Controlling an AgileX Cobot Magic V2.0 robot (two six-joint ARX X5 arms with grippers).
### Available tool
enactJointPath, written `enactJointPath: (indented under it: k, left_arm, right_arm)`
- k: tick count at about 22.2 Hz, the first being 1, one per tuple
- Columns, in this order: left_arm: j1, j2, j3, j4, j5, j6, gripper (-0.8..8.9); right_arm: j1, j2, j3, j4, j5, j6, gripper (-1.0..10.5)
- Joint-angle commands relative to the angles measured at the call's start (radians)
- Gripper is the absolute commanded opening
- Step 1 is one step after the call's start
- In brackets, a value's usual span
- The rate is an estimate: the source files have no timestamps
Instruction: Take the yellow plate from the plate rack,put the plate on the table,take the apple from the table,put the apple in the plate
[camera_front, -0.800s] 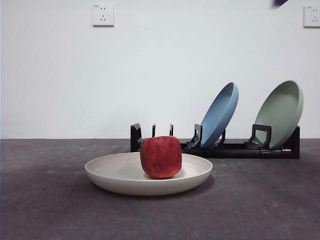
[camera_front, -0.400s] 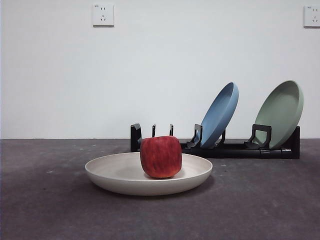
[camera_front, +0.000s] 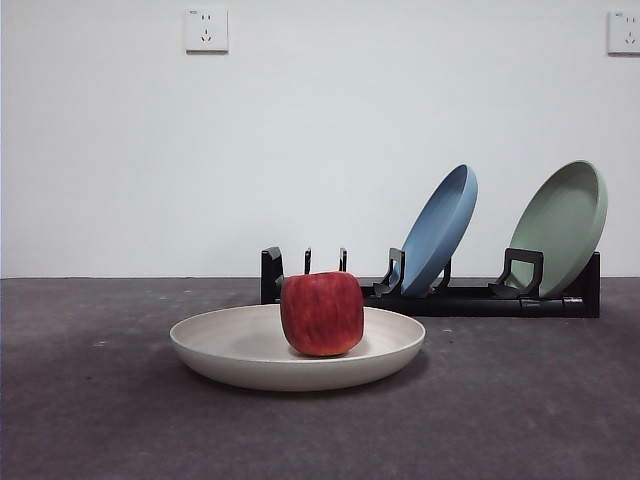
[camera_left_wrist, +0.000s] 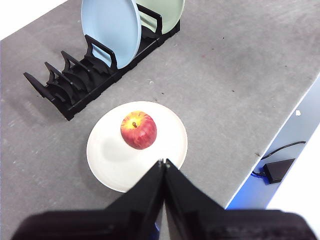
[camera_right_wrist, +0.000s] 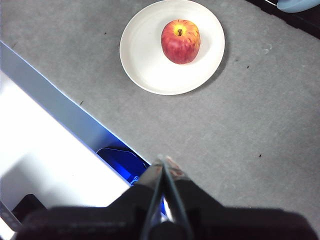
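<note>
Apple sits in the plate, both my pincers pulled back

The dark tip that showed at the top right corner of the front view a second ago is gone; nothing else has shifted. The table carries the plate rack, which holds a blue plate and a green plate. In front of it the yellow plate lies flat with the apple resting upright in it. My left gripper and right gripper hang high above, jaws pressed together, gripping nothing.
</note>
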Motion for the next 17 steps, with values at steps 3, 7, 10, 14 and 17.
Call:
enactJointPath:
  k: [3,7,10,14,17]
  left_arm:
    - [-0.001,0.001,-0.003,0.002,-0.003,0.001,-0.03]
    - [-0.001,0.001,-0.003,0.002,-0.003,0.001,-0.03]
    - [0.000,0.001,-0.003,-0.005,-0.038,0.043,-0.04]
    - [0.002,0.001,-0.003,-0.008,-0.147,0.061,-0.03]
    - [0.001,0.001,-0.003,-0.019,-0.172,0.061,-0.03]
  right_arm:
    - [0.002,-0.005,0.002,-0.014,0.002,0.013,0.0]
    - [0.002,-0.006,0.002,-0.014,0.002,0.013,0.0]
    - [0.002,-0.006,0.002,-0.014,0.002,0.013,0.0]
    - [0.002,-0.006,0.002,-0.014,0.002,0.013,0.0]
    - [0.002,-0.010,0.002,-0.014,0.002,0.013,0.0]
